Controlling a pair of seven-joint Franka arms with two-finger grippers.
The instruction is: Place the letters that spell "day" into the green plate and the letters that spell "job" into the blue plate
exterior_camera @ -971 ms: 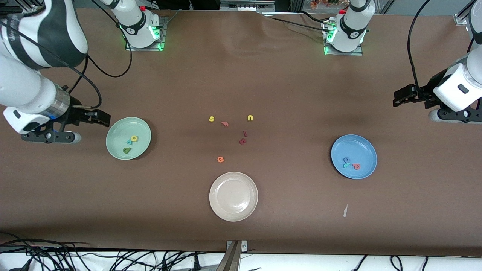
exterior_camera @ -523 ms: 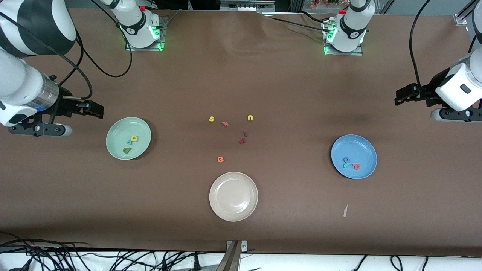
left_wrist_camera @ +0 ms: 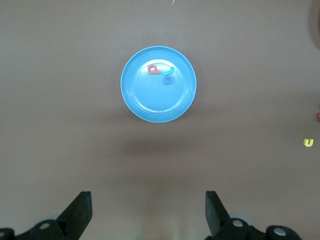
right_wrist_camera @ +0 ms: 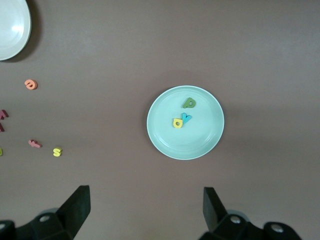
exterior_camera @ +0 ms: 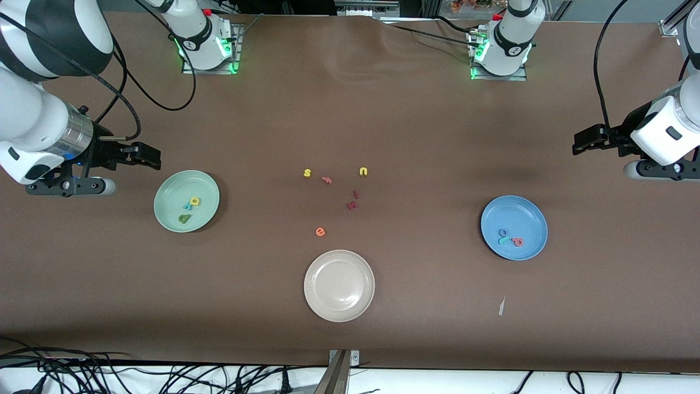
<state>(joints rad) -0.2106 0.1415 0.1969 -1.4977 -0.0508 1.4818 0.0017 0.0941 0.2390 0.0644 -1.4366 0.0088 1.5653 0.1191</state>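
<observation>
Three letters per coloured plate, and the sorting is done.
Green plate: round pale mint-green plate [exterior_camera: 167,192] toward the right arm's end of the brown surface [exterior_camera: 415,131] holds yellow foam "a" [exterior_camera: 194,201], olive-green "d" [exterior_camera: 184,218], teal "y" [exterior_camera: 188,207], bunched together.
Blue plate: round mid-blue plate [exterior_camera: 528,210] toward the left arm's end holds teal hook "j" [exterior_camera: 502,239], blue ring "o" [exterior_camera: 502,232], pinkish-red "b" [exterior_camera: 517,242].
Right gripper [exterior_camera: 143,162]: fingers apart, empty, hanging beside the green plate.
Left gripper [exterior_camera: 581,143]: spread wide, empty, well clear of the blue plate, waiting.
</observation>
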